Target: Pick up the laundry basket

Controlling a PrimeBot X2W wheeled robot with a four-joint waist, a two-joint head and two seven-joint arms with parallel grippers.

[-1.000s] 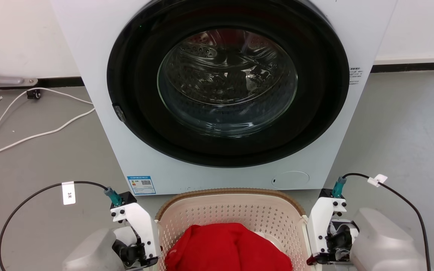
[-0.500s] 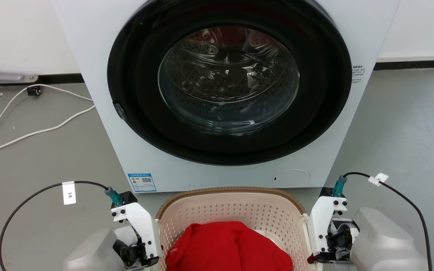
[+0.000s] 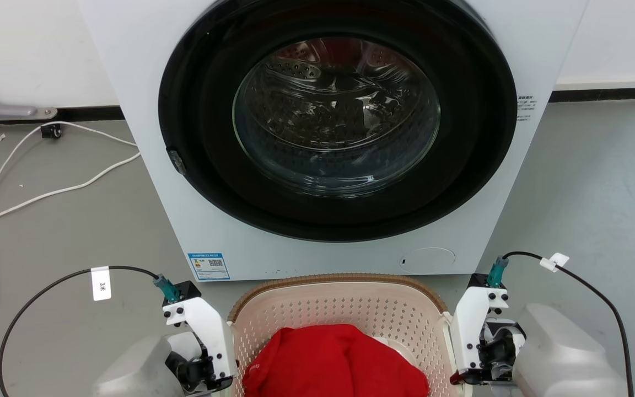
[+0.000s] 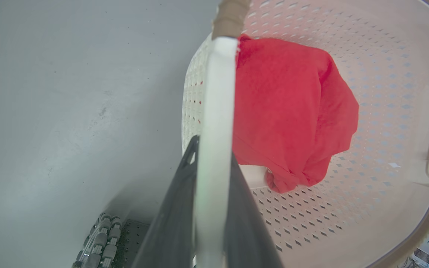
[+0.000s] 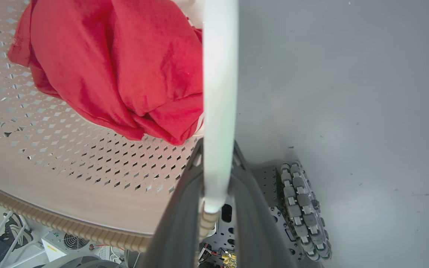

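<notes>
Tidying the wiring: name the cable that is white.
The white cable snaking over the floor at far left; the other two, the left black cable and right black cable, are dark.

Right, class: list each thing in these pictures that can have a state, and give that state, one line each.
Washing machine door: shut.
Laundry basket: loaded, held on both sides.
Red garment: crumpled inside the basket.
Left pincer: shut on the basket's left handle.
Right pincer: shut on the basket's right handle.
White cable: lying loose on the floor.
</notes>
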